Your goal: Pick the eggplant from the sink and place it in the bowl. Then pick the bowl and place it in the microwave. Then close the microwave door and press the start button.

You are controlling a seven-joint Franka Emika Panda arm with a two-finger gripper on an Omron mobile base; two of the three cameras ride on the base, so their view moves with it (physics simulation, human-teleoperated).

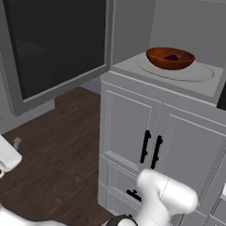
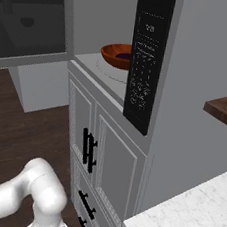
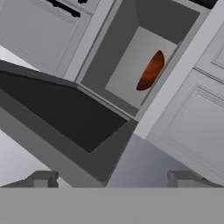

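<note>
End effector (image 3: 111, 177) wide, beside microwave door (image 3: 65, 118) edge.

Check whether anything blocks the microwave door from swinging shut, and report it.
Nothing visible blocks it. The microwave door stands wide open to the left of the cavity; the bowl with the eggplant sits well inside on the turntable, behind the front edge. The open gripper faces the door from outside.

You have open floor (image 1: 52, 144) left of the microwave (image 1: 185, 25); its door (image 1: 52, 46) swings wide there, and the bowl (image 1: 170, 58) fills the middle inside.
</note>
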